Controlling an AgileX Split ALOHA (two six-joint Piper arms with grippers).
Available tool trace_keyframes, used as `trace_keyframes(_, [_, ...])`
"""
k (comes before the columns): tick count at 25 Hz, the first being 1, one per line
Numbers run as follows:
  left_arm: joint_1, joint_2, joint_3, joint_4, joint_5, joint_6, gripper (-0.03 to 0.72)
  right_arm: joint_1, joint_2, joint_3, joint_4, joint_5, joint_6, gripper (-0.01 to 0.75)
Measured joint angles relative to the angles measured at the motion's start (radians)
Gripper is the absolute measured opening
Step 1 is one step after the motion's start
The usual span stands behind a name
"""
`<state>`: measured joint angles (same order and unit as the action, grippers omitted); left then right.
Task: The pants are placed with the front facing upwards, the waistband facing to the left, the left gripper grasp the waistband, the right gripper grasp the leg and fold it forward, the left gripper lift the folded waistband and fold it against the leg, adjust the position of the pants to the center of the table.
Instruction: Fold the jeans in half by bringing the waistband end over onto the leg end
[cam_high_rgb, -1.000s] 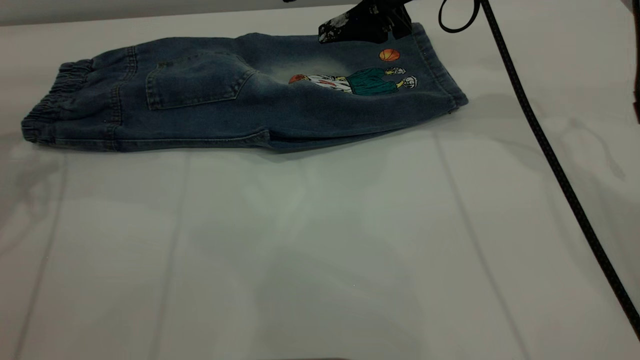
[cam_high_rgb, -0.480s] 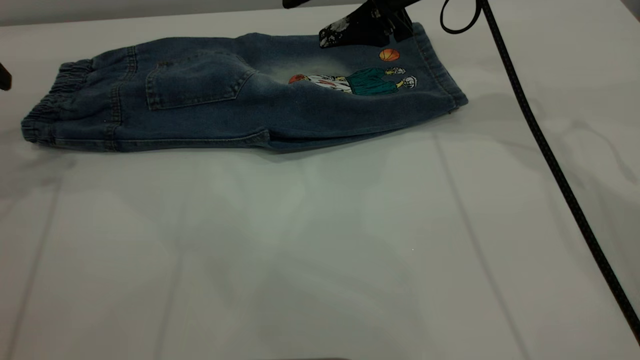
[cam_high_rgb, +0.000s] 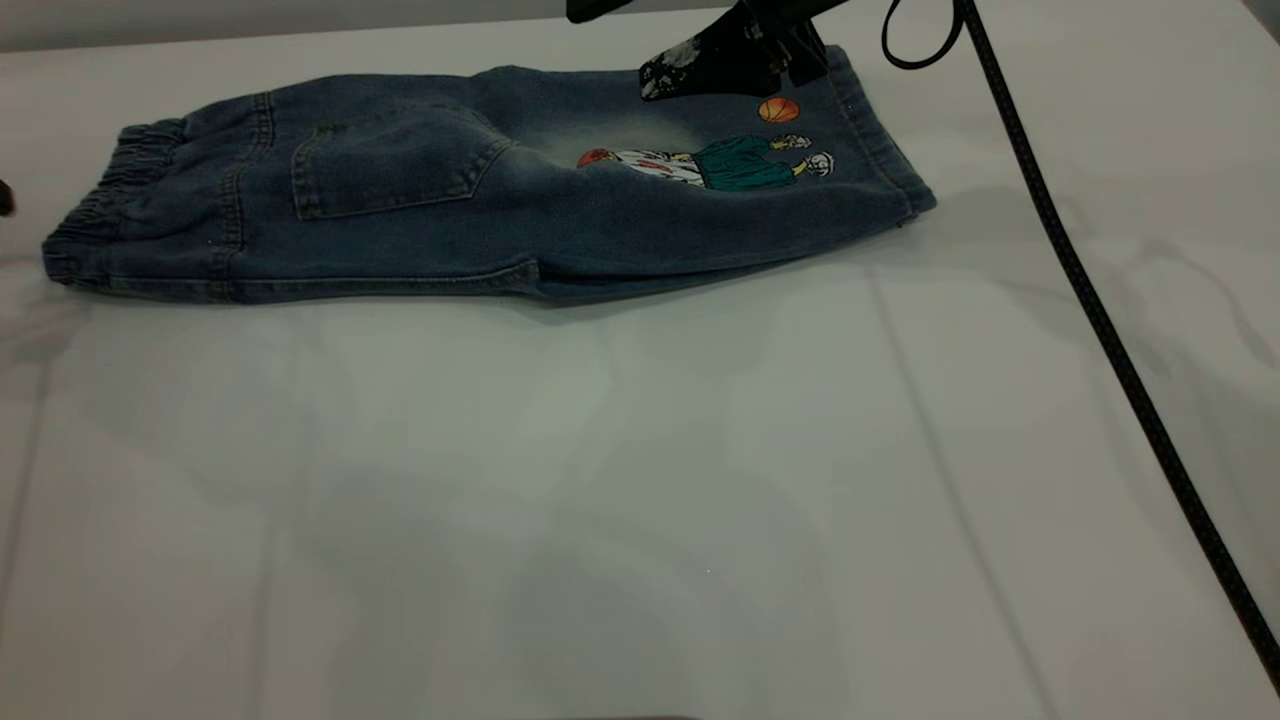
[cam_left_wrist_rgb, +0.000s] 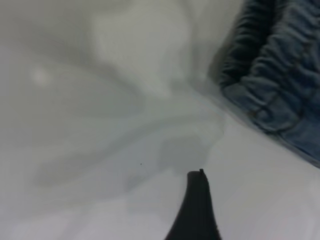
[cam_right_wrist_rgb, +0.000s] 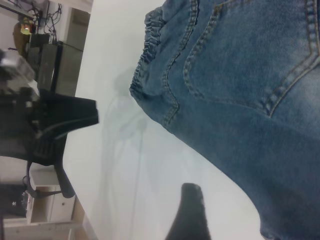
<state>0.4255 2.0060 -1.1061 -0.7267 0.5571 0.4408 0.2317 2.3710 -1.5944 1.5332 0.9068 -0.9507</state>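
Exterior view | your pants lie folded lengthwise at the counter's far side | right gripper over the leg, finger state unclear | left gripper beside the waistband, unclear too | second fold and centering remain.

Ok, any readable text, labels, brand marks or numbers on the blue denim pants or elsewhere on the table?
None readable anywhere.
Blue denim pants: the cartoon basketball player print shows only a picture, with no legible letters or numbers.
White table: no markings.
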Motion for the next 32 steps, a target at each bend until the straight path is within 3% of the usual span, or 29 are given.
trace_keyframes(6, [-0.003,0.089,0.0,-0.134,-0.031,0.048,0.566,0.0,0.0,0.0,0.0,0.0,-0.002,0.516])
trace_keyframes(18, [-0.045,0.175,0.0,-0.549,-0.104,0.353,0.538,0.0,0.0,0.0,-0.003,0.0,-0.003,0.516])
trace_keyframes(27, [-0.066,0.214,-0.008,-0.634,-0.102,0.372,0.527,0.0,0.0,0.0,-0.005,-0.001,-0.003,0.516])
trace_keyframes(30, [-0.066,0.219,-0.008,-0.66,-0.111,0.369,0.474,0.0,0.0,0.0,-0.005,-0.001,-0.003,0.516])
trace_keyframes(32, [-0.066,0.223,-0.008,-0.673,-0.122,0.368,0.385,0.0,0.0,0.0,-0.005,-0.001,-0.003,0.516])
